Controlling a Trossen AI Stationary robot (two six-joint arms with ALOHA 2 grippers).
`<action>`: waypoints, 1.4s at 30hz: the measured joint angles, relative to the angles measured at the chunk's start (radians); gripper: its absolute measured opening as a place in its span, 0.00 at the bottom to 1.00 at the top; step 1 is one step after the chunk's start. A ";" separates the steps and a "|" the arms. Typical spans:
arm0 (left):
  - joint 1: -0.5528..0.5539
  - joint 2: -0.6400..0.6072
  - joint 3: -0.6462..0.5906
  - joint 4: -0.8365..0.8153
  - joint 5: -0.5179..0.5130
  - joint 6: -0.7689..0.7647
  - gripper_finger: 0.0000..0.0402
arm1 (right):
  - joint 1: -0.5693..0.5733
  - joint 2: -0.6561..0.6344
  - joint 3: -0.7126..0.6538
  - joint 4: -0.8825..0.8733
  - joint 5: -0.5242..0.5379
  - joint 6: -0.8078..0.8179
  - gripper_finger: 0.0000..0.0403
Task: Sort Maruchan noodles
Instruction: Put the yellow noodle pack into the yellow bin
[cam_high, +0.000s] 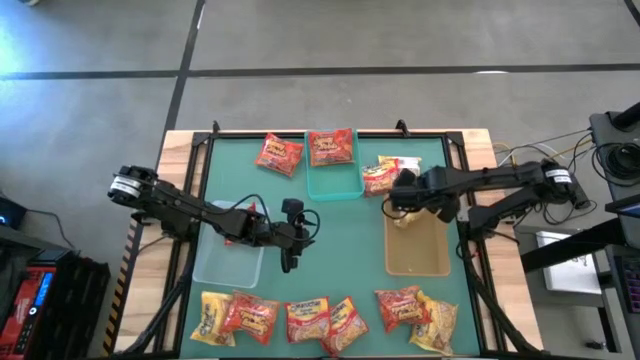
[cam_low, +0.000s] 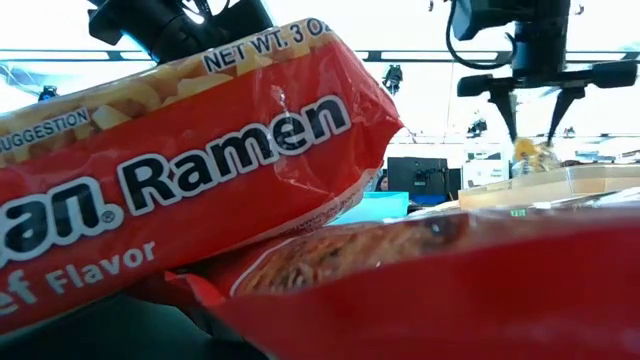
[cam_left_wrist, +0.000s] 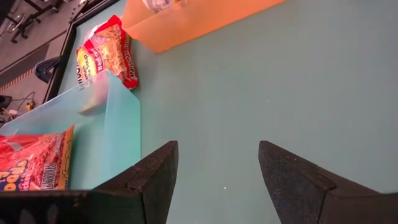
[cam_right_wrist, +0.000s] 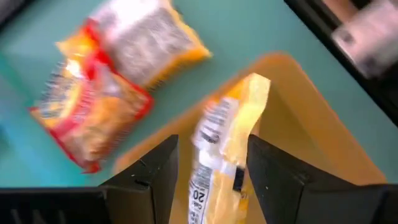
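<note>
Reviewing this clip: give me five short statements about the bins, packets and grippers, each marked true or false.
1. The right gripper is above the tan bin with a yellow packet between its fingers. True.
2. The teal bin is empty. False: it holds a red packet.
3. The left gripper carries a packet. False: its fingers are open over bare green mat.
4. A clear bin sits beneath the left arm. True.
5. No packets lie along the table's near edge. False: a row of packets lies there.
</note>
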 joint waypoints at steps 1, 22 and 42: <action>0.000 0.000 0.000 0.000 0.000 0.000 0.52 | -0.011 0.000 0.006 0.000 0.033 -0.025 0.43; 0.002 0.000 -0.002 -0.017 0.001 -0.008 0.52 | 0.167 0.100 0.256 -0.017 -0.441 -0.652 0.42; 0.006 0.000 -0.004 -0.032 0.003 -0.027 0.52 | 0.363 0.544 0.248 -0.185 -0.442 -1.341 0.42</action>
